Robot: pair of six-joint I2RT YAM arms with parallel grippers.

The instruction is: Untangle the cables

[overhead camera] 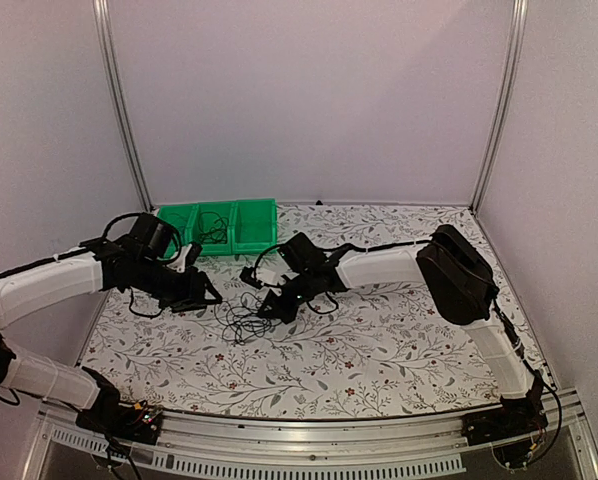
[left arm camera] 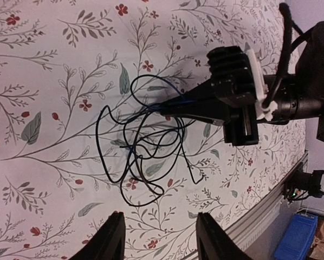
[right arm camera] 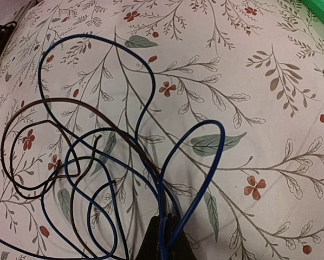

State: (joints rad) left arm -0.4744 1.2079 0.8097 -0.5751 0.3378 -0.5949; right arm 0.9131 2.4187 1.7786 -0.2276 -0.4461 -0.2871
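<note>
Pale walls enclose a floral surface (overhead camera: pixel 399 350), with a green bin (overhead camera: pixel 219 228) at its far edge. From above, we see the cables (overhead camera: pixel 241 318) heaped mid-surface, with the left tool (overhead camera: pixel 207 292) at their nine o'clock and the right tool (overhead camera: pixel 271 306) at their three.

The left wrist view shows our left tool spread and empty, short of the heap. The right wrist view shows our right tool pressed together, pinching the cables at a blue loop.

We should hold that anchor, take one outer loop and draw it away slowly.
</note>
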